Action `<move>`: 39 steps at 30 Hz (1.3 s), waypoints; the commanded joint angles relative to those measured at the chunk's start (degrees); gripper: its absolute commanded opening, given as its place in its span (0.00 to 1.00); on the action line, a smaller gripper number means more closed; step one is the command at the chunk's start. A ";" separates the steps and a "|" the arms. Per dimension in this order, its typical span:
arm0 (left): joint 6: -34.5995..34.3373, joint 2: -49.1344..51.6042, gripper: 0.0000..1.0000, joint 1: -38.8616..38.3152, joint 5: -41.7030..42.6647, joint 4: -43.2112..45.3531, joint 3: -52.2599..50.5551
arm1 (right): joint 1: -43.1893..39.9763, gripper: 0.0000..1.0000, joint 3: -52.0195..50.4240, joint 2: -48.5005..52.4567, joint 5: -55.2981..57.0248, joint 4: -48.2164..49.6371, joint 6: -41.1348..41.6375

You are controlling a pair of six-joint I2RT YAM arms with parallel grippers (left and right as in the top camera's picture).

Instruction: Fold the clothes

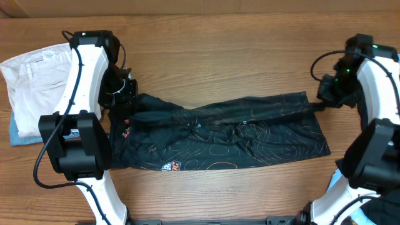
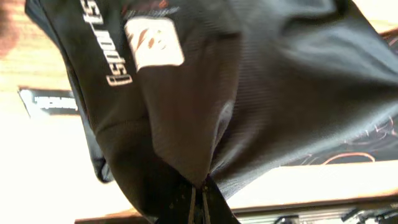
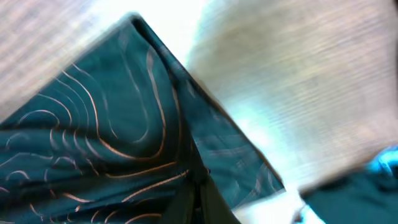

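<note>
The clothes here are a thin black sports top (image 1: pixel 237 134) with orange wavy lines and a red-white logo (image 1: pixel 170 167), stretched across the middle of the wooden table (image 1: pixel 219 56). My left gripper (image 1: pixel 131 104) is shut on its left end. In the left wrist view the fabric (image 2: pixel 249 93) hangs from the pinched jaws (image 2: pixel 199 202), with a white logo patch (image 2: pixel 154 42) showing. At the top's upper right corner, my right gripper (image 1: pixel 311 105) is shut on the cloth. The right wrist view shows that lined fabric (image 3: pixel 93 137) drawn into the closed gripper (image 3: pixel 199 196). A raised ridge of cloth runs between both grippers.
A white folded garment (image 1: pixel 34 84) lies at the table's left edge on a blue cloth (image 1: pixel 17 136), just behind the left arm. Something light blue (image 1: pixel 337 178) shows at the lower right by the right arm's base, also seen as a blue patch (image 3: pixel 382 163).
</note>
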 commanded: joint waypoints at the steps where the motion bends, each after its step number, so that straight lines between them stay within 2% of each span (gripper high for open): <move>1: 1.57 -1.14 0.04 -0.07 -0.46 -1.09 -0.24 | -0.37 0.04 0.81 -0.96 1.84 -2.27 0.87; 17: 2.80 -1.14 0.07 -1.07 -0.44 -5.77 -1.05 | -0.37 0.04 0.81 -0.96 1.84 -9.70 0.90; 23: 2.80 -1.14 0.05 -1.14 -0.44 -5.20 -6.45 | -0.37 0.05 0.81 -0.96 1.79 -10.16 0.90; 30: 2.56 -1.14 0.04 -1.14 -0.74 -0.31 -15.47 | -0.37 0.05 0.81 -0.96 1.79 -12.31 0.92; 34: 0.55 -1.14 0.04 -1.05 -4.44 -0.28 -17.75 | -0.37 0.05 0.81 -0.96 1.84 -13.31 0.90; 39: 0.22 -1.14 0.04 -1.22 -4.74 -0.57 -18.95 | -0.37 0.05 0.81 -0.96 1.84 -13.22 0.90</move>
